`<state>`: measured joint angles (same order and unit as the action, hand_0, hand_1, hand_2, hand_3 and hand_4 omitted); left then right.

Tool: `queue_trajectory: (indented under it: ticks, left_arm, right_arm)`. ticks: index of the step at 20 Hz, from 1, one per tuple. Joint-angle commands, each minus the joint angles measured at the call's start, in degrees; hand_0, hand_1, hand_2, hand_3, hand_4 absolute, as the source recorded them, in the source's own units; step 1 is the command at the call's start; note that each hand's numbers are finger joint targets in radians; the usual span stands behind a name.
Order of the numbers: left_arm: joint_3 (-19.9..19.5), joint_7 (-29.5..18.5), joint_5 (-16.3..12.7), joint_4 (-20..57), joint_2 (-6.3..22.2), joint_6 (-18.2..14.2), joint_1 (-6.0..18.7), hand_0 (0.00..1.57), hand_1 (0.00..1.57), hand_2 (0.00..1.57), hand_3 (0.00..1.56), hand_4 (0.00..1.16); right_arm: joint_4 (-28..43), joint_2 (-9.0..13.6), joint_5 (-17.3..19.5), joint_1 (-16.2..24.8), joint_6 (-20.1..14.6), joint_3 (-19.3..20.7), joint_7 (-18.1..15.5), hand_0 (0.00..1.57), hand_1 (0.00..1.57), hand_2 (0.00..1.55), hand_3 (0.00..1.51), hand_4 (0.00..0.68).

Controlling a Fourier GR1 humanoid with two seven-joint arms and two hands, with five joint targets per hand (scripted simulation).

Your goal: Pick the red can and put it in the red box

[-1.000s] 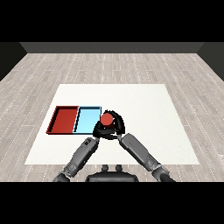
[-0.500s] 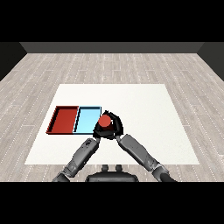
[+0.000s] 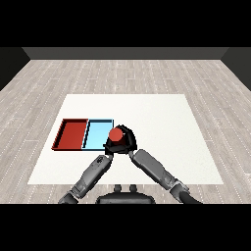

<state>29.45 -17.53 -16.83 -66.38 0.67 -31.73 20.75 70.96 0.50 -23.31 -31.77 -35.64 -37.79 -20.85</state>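
Leftward since a second ago, the right hand [image 3: 126,140] has carried the red can [image 3: 115,135], fingers curled round it, to the light blue tray's [image 3: 97,133] edge; keep it upright, pass on to the red tray [image 3: 71,134].

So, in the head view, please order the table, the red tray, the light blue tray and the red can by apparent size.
1. White table, largest.
2. Red tray and light blue tray: they look about alike, so unranked.
3. Red can, smallest, partly hidden by the right hand.

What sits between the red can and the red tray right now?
In the head view, the light blue tray lies between the red can, held by the right hand, and the red tray.
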Motion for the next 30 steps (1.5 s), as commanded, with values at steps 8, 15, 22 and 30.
queue_trajectory:
  ticks: [8, 15, 22, 30]
  left_arm:
    - [-0.6, -1.6, 0.0, -0.9, -0.6, -7.4, 2.1, 1.57, 1.57, 1.53, 1.44, 1.08]
    - [0.2, 0.5, 2.5, -4.8, -0.7, -7.1, 0.3, 1.57, 1.57, 1.53, 1.45, 1.12]
    - [-4.3, 1.2, 2.3, 0.1, -0.6, -4.2, 2.2, 1.57, 1.57, 1.57, 1.5, 1.14]
    - [-5.8, -3.7, 3.2, 2.0, 0.1, -2.6, -1.6, 1.57, 1.57, 1.57, 1.49, 1.13]
  right_arm:
    - [3.0, -0.5, -3.1, 4.3, 2.9, 1.3, -2.5, 1.32, 1.32, 1.32, 1.25, 0.123]
    - [3.9, -0.5, 6.4, 2.8, 2.3, 1.6, 5.2, 0.0, 0.0, 0.0, 0.0, 0.0]
    - [4.7, -0.4, 8.3, 7.0, 4.5, 4.3, 2.6, 0.0, 0.0, 0.0, 0.0, 0.0]
    - [16.0, 5.3, 8.1, 10.4, 6.3, 11.4, 4.9, 0.0, 0.0, 0.0, 0.0, 0.0]
